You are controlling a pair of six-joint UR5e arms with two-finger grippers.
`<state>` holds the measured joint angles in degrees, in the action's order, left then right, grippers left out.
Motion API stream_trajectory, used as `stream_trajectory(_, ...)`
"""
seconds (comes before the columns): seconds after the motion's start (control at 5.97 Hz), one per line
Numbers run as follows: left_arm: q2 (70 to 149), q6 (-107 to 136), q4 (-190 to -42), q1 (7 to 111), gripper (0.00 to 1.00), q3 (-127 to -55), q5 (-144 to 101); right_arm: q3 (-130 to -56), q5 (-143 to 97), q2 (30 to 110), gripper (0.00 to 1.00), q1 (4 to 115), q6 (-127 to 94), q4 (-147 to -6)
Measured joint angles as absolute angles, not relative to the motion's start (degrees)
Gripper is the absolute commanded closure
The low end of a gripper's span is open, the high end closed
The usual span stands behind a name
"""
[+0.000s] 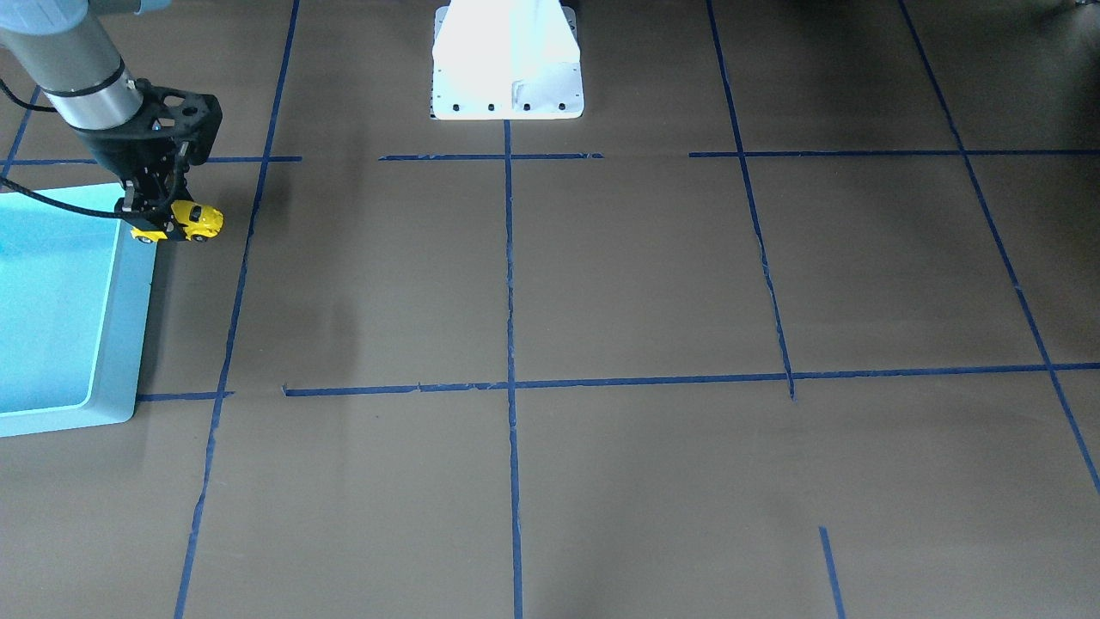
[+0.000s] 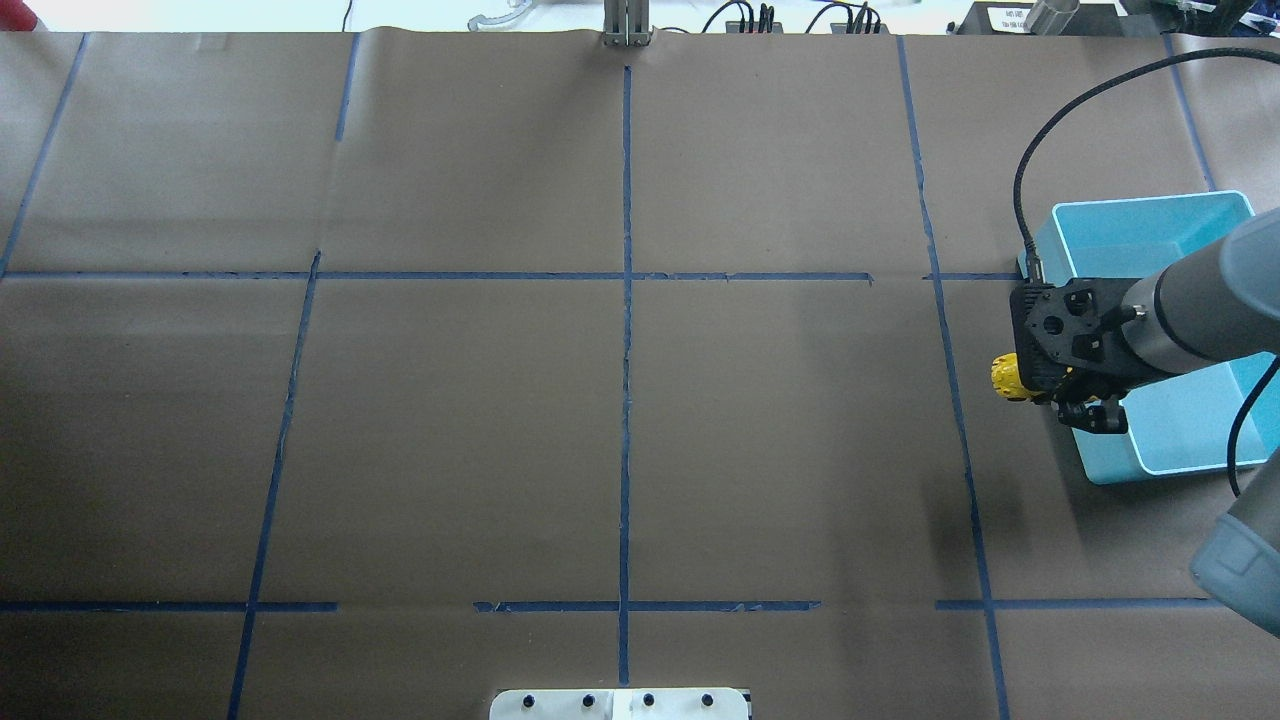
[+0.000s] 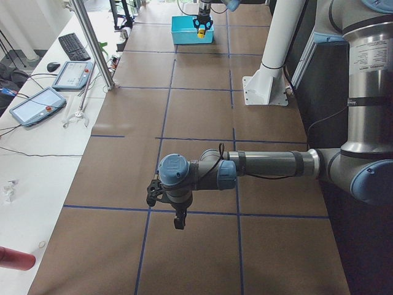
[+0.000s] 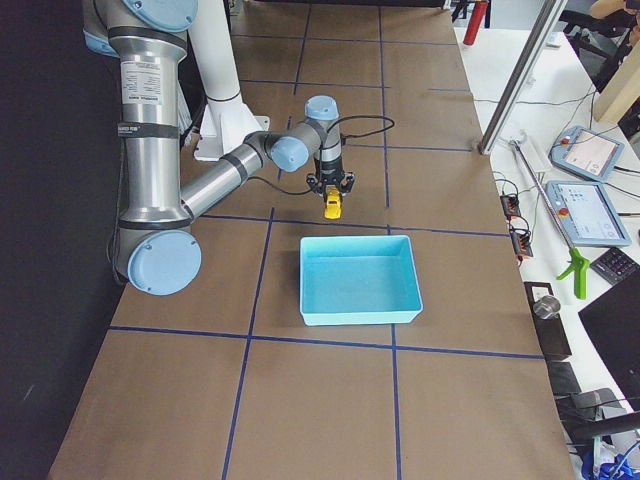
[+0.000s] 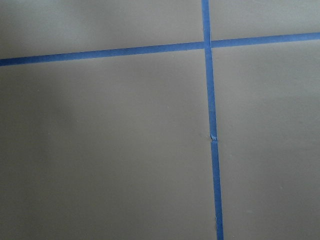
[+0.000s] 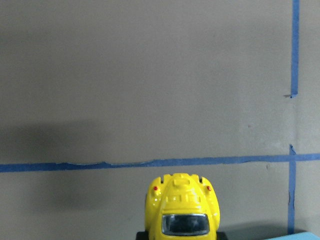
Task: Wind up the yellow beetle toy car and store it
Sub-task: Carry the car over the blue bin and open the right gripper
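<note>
The yellow beetle toy car [image 1: 196, 221] is gripped in my right gripper [image 1: 163, 225], which is shut on it. The car sticks out sideways from the fingers and hangs over the brown table just beside the light blue bin [image 1: 129, 344]. From overhead, the car [image 2: 1006, 376] shows at the gripper's left side, next to the bin's wall [image 2: 1100, 465]. The right wrist view shows the car's yellow body and dark window [image 6: 183, 210] at the bottom centre. My left gripper [image 3: 175, 215] shows only in the exterior left view, high over the table far from the bin. I cannot tell whether it is open or shut.
The table is covered in brown paper with blue tape lines [image 2: 626, 300]. The robot's white base [image 1: 507, 64] stands at the table's middle edge. The bin's inside [image 4: 360, 285] shows nothing in it. The left wrist view shows only paper and tape [image 5: 210, 100].
</note>
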<state>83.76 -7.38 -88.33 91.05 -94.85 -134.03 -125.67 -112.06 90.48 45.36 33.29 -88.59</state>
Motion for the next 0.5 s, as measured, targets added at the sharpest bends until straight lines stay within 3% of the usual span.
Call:
stream_trajectory(0.17, 83.8, -7.4, -88.3, 91.1, 0.0, -94.9, -134.0, -126.1, -113.0, 91.1, 1.0, 48.7, 37.3, -90.8)
stream_trajectory(0.5, 83.8, -7.4, -88.3, 91.1, 0.0, -94.9, -134.0, -117.9, -114.5, 91.8, 1.0, 55.9, 47.7, -90.0)
